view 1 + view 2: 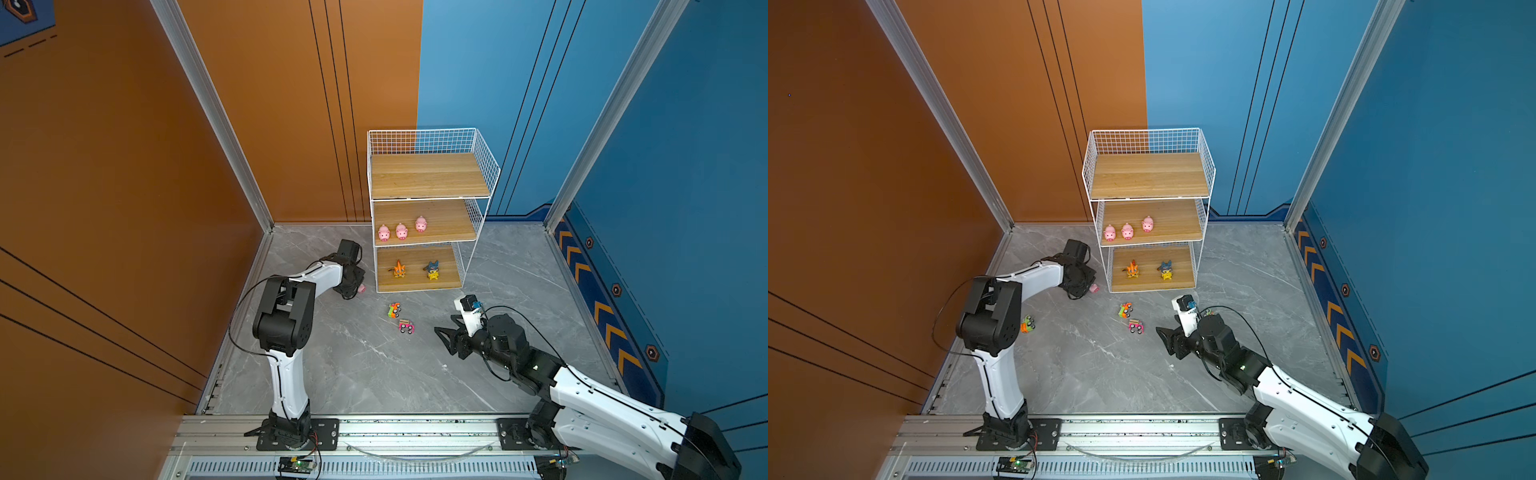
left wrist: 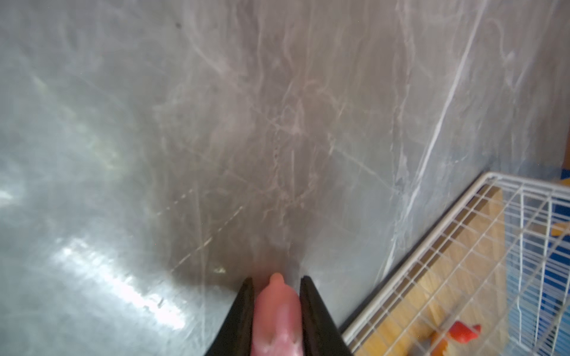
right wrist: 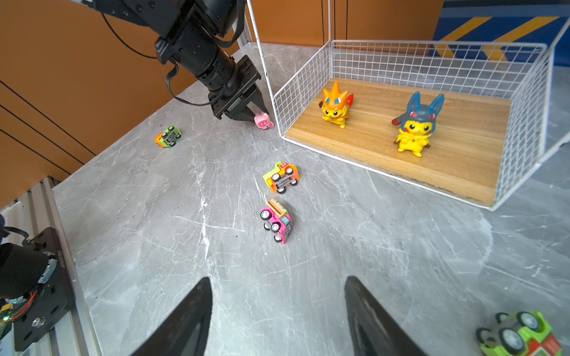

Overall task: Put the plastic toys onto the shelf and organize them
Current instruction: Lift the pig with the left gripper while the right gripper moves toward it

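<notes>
Between orange wall (image 1: 124, 166) & blue wall (image 1: 685, 166), grey marbled surface (image 1: 374, 374) holds shelf (image 1: 428, 174).

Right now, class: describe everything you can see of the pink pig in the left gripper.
The pink pig is small, rounded and glossy, plastic by its look, with a flat two-nostril snout and stubby ears. The left gripper is shut on its sides. It hangs low over the grey marbled tabletop, just outside the shelf at its lowest tier; whether it touches the tabletop is unclear.
</notes>
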You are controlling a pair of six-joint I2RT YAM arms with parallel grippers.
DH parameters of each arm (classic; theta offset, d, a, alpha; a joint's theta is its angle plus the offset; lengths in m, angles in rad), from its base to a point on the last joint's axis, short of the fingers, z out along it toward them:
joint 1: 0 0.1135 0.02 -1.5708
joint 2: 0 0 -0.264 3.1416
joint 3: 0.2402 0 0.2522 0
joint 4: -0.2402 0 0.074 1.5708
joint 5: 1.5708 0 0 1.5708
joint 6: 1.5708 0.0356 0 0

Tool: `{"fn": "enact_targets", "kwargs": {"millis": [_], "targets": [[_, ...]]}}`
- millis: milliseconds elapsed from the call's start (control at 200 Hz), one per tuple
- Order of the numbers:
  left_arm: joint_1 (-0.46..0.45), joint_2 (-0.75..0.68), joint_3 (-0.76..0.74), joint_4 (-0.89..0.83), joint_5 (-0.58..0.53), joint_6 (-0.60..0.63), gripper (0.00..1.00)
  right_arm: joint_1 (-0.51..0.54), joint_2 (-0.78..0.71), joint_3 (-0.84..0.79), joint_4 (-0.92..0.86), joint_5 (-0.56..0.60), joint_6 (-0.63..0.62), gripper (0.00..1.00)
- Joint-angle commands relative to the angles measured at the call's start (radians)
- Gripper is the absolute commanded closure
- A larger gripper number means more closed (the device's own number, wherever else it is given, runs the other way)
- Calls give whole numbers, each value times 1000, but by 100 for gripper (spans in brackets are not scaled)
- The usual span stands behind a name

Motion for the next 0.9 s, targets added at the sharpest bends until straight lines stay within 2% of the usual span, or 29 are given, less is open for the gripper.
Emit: {"fn": "enact_targets", "kwargs": {"millis": [0, 195, 435, 616, 736, 891], "targets": [[17, -45, -93, -14, 51, 63, 74, 30, 43, 36, 60, -14, 78, 32], [24, -137, -214, 79, 104, 53, 75, 111, 155, 72, 120, 36, 172, 32], [12, -270, -340, 146, 166, 17, 75, 182, 355, 96, 384, 83, 395, 33], [1, -426, -429, 181, 184, -1, 75, 247, 545, 205, 452, 181, 445, 35], [3, -525, -481, 179, 188, -14, 75, 263, 666, 257, 540, 185, 510, 36], [2, -581, -503, 190, 213, -26, 75, 275, 723, 285, 606, 237, 513, 36]]}}
